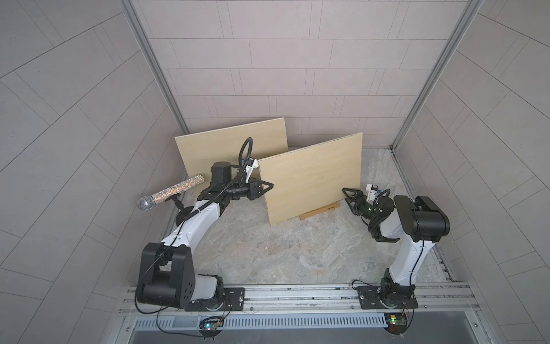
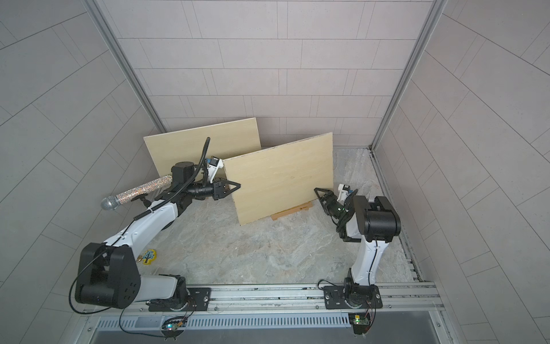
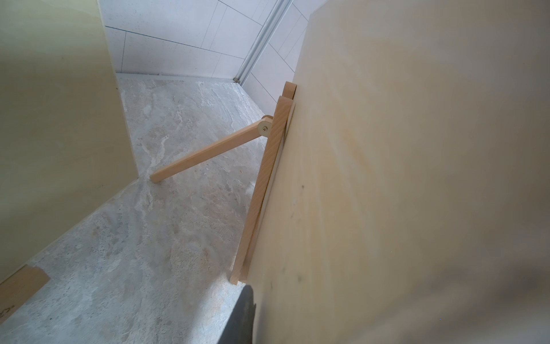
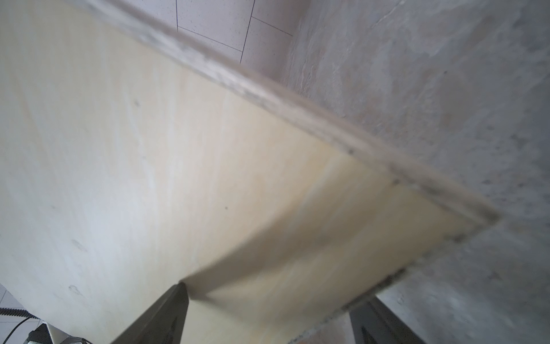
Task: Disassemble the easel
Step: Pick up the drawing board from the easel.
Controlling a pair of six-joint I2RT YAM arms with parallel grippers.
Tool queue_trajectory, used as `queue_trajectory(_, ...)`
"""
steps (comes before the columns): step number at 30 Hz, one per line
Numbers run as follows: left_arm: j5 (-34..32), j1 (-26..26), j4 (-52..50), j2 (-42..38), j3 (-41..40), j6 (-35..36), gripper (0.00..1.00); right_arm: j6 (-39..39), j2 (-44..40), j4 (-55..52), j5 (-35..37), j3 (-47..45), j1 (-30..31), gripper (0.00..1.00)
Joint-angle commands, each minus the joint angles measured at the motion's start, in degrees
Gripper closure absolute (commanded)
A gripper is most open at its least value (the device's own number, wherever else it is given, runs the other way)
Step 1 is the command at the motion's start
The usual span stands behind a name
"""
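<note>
Behind the two arms, on the grey marbled tabletop (image 1: 282, 247): two pale rectangular plywood boards, two light wooden easels, one glitter-handled microphone.
Front board (image 1: 312, 178): stands tilted on one easel, its lower edge on the easel's ledge (image 1: 320, 210), which shows beneath it in both top views.
Back board (image 1: 229, 143): stands on the other easel.
Front easel: behind the front board. The left wrist view shows two uprights flat against the board's back and one hinged rear strut (image 3: 208, 155) with its foot on the tabletop.
Left claw (image 1: 269, 186): pressed together, pinching the front board's left edge.
Right claw (image 1: 346, 195): spread wide, just beside the front board's lower right corner, gripping nothing.
Microphone (image 1: 172, 193): one, on a small stand by the left wall.
</note>
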Motion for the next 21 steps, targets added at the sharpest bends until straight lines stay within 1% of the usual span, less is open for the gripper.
queue_trajectory(1,-5.3,0.7,-1.5,1.4,0.6,2.0,1.00,1.8,0.2,2.5,2.1,1.4,0.5,0.11)
queue_trajectory(13,-2.2,0.7,-0.9,2.1,0.5,-0.3,1.00,4.3,-0.6,2.6,3.0,4.4,1.4,0.16)
queue_trajectory(21,-2.5,0.7,-0.9,1.3,0.8,0.0,1.00,6.2,-3.7,2.6,3.3,5.9,1.6,0.19)
